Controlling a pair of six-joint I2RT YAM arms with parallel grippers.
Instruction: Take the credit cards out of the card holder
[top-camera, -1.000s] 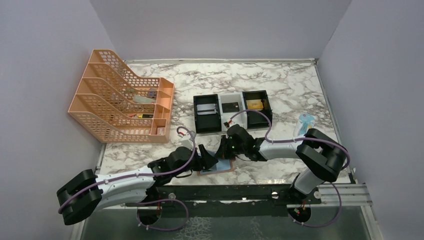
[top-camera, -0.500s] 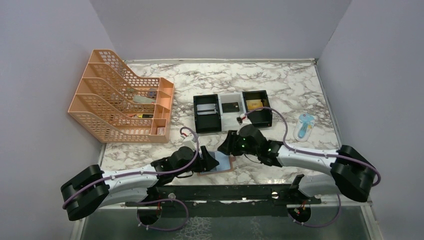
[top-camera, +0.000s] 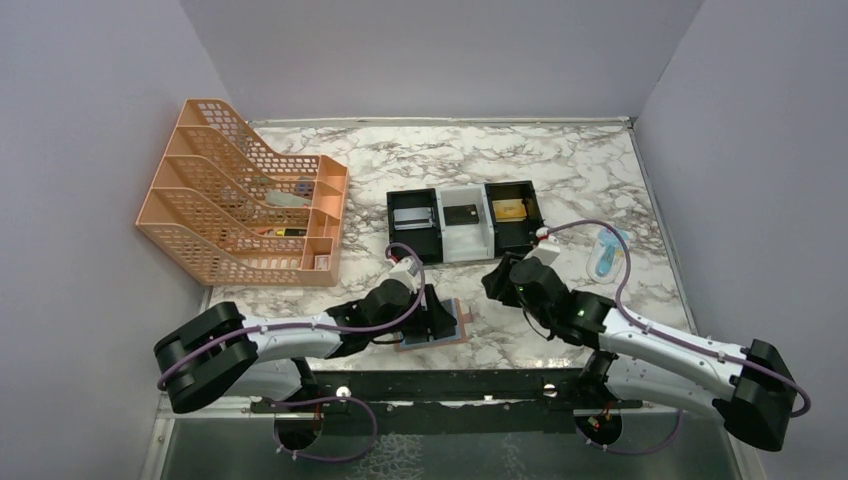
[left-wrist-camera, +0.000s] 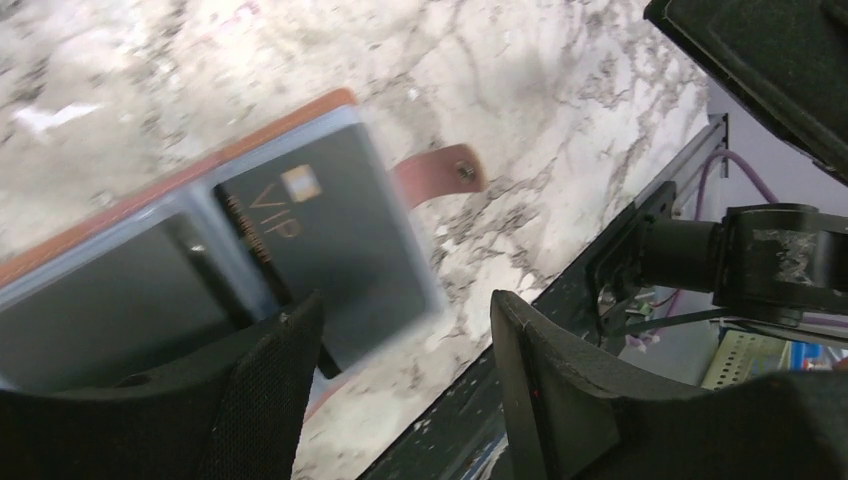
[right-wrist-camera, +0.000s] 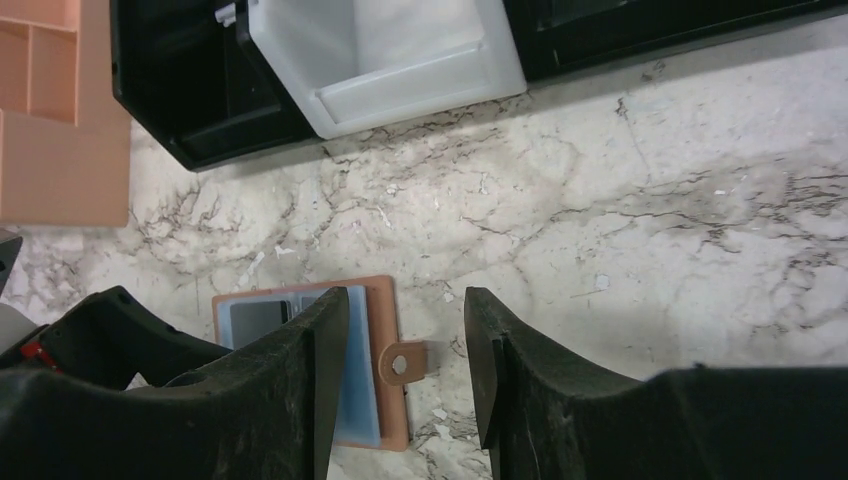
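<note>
On the marble table (top-camera: 600, 170), left pincer (left-wrist-camera: 405, 310) gapes over card holder (right-wrist-camera: 385, 320); right pincer (right-wrist-camera: 407, 300) open, empty.

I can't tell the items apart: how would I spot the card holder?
On the marble table, find the black-and-white tray in the middle. Between it and the table's near edge lies the card holder, opened flat. It alone is tan leather with light-blue lining and a snap tab.
</note>
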